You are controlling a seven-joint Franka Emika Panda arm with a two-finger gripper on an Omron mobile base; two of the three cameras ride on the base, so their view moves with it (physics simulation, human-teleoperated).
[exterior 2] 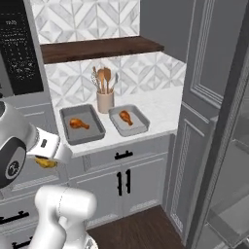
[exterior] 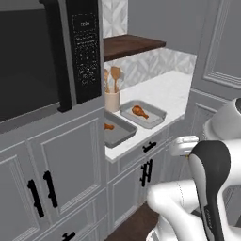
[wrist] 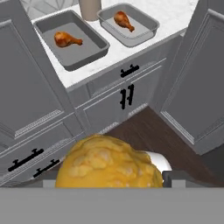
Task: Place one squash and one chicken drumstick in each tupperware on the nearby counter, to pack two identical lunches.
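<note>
White marble-look counter (wrist: pixel 175 17) beyond fingers: two grey rectangular tupperware trays (wrist: pixel 72 46) (wrist: pixel 129 24), each holding browned chicken drumstick (wrist: pixel 66 39) (wrist: pixel 123 19). Gripper (wrist: pixel 109 181) clamped around bumpy yellow squash (wrist: pixel 109 164).

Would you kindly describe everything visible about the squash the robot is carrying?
The squash is a bumpy, warty lump, yellow shading to orange, matte like a rendered gourd. In the hand view it sits right at the gripper, bulking large at the bottom with its lower part hidden. In the right base view it peeks from under the white hand as a small yellow-orange shape. It hangs in the air in front of the cabinets, short of the counter.
</note>
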